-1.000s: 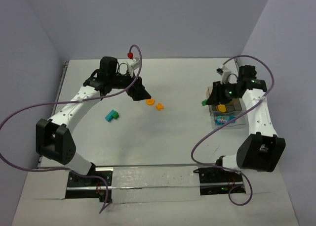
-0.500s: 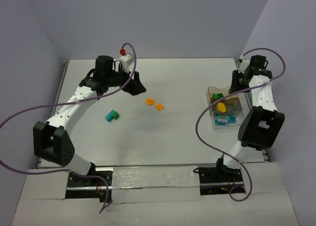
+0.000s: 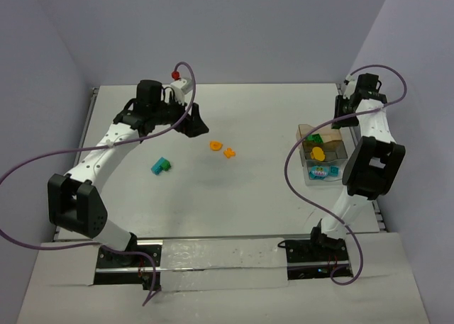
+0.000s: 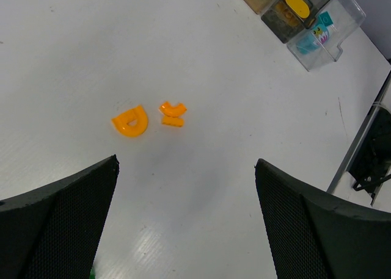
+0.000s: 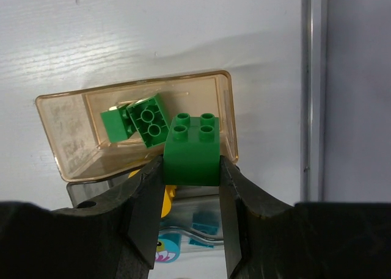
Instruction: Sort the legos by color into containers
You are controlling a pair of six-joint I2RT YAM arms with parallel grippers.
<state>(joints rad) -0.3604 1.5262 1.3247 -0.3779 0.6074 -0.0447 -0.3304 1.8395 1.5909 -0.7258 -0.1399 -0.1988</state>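
Overhead, the left gripper (image 3: 193,123) hangs at 11 o'clock on the table (image 3: 248,203), orange legos (image 3: 215,145) at its 4 o'clock. Its wrist view: jaws spread wide, likely lining up on them. Right wrist view: the right gripper (image 5: 190,169) pinches a green brick (image 5: 191,146) over the tan container (image 5: 195,96), where greens belong.

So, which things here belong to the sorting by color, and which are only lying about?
Belong to the job: green brick held in the right fingers; two green bricks in the tan container; clear container; two orange pieces and teal brick on the table.
Only lying about: purple cables; red ball tipping one.
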